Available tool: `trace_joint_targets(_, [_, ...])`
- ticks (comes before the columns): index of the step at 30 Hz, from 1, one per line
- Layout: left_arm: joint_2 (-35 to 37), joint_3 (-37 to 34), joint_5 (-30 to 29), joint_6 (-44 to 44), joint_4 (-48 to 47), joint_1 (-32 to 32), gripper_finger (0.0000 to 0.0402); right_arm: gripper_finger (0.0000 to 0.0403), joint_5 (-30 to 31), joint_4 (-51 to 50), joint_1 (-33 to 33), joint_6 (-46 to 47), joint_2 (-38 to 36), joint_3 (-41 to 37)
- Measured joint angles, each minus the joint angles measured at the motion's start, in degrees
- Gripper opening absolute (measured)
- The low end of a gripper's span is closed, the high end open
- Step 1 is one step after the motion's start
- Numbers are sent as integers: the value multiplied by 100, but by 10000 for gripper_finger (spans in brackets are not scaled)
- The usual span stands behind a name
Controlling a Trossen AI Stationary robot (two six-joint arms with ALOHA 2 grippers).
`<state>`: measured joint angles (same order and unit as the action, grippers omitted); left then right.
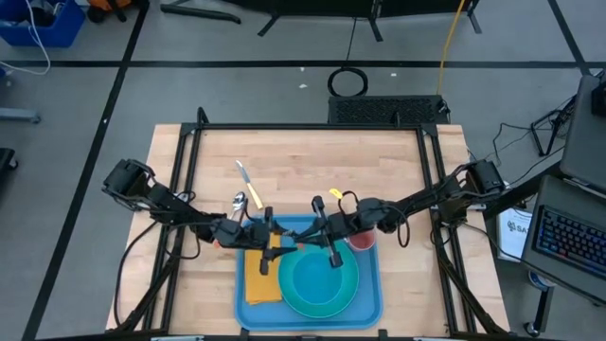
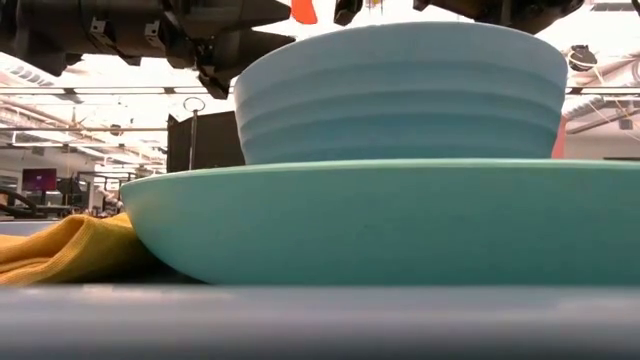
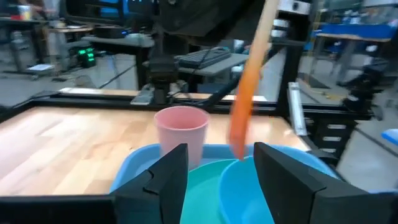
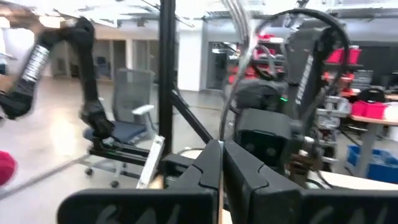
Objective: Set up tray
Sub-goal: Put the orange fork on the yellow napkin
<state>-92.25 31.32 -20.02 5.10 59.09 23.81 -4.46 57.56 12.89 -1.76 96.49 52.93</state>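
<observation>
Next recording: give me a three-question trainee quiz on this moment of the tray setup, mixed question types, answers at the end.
1. True or false: the pink cup stands on the tray.
2. Multiple choice: what lies on the tray beside the turquoise plate, on the left arm's side? A) a yellow cloth B) a sponge C) a glass
3. Fill in: the left gripper is ___, while the right gripper is ___.

Key
1. True; it stands at the tray's far corner on the right arm's side.
2. A; the yellow cloth lies there.
3. Open; shut. The right gripper's fingers are pressed together in its wrist view.
</observation>
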Motion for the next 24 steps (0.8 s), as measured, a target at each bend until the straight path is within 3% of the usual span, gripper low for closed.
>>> trace_joint_targets(7, [1,1,-75,64,-508,1,188,0,-10,-131,32,-71,0,0])
trace_joint_targets(15, [1,1,396,-220,-79,34,188,0,-14,-215,45,-208,0,0])
trace_joint_targets(24, [1,1,47,-137,129,-102,181,0,-11,-217,45,-260,0,-2])
